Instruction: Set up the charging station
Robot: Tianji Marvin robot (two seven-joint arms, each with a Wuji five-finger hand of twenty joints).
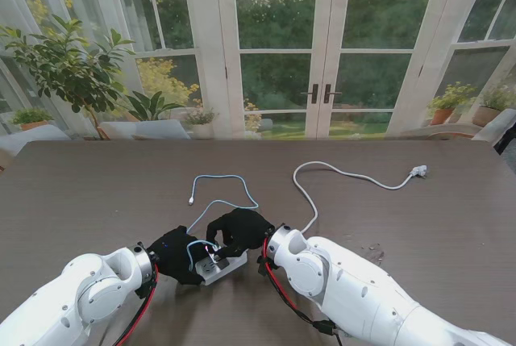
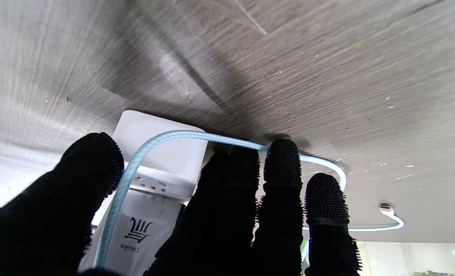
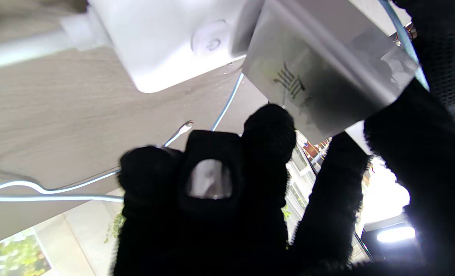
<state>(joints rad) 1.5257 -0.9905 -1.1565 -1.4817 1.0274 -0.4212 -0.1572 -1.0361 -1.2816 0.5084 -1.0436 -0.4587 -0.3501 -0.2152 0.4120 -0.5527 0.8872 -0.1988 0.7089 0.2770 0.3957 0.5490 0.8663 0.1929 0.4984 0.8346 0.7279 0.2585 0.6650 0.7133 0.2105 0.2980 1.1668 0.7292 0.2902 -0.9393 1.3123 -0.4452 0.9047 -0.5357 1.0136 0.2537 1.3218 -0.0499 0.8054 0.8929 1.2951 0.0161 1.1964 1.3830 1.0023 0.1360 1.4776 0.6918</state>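
Glass doors and potted plants stand behind a dark wood-grain desk (image 1: 97, 193). From the stand's view, both black-gloved hands meet near me at the middle, over a white power strip (image 1: 228, 266). The left hand is half open at the strip, while the right hand closes on a white charger block (image 1: 211, 268) seated at the strip. A pale blue cable (image 1: 228, 202) loops away from the block, its free plug lying farther off. The strip's own white cord (image 1: 347, 175) trails right to a plug (image 1: 418, 171).

The left wrist view shows the braided blue cable (image 2: 181, 135) arching across the block (image 2: 147, 230) between thumb and fingers (image 2: 283, 180), so it looks limp and will need guiding.

The right wrist view shows the strip's smooth end (image 3: 166, 42) and the glossy block (image 3: 319, 73), with fingers (image 3: 269, 130) bent beneath; whether they actually press the strip I cannot tell. Both casings seem light, rigid and slippery, so I judge flat opposite faces give the best hold, never the cable
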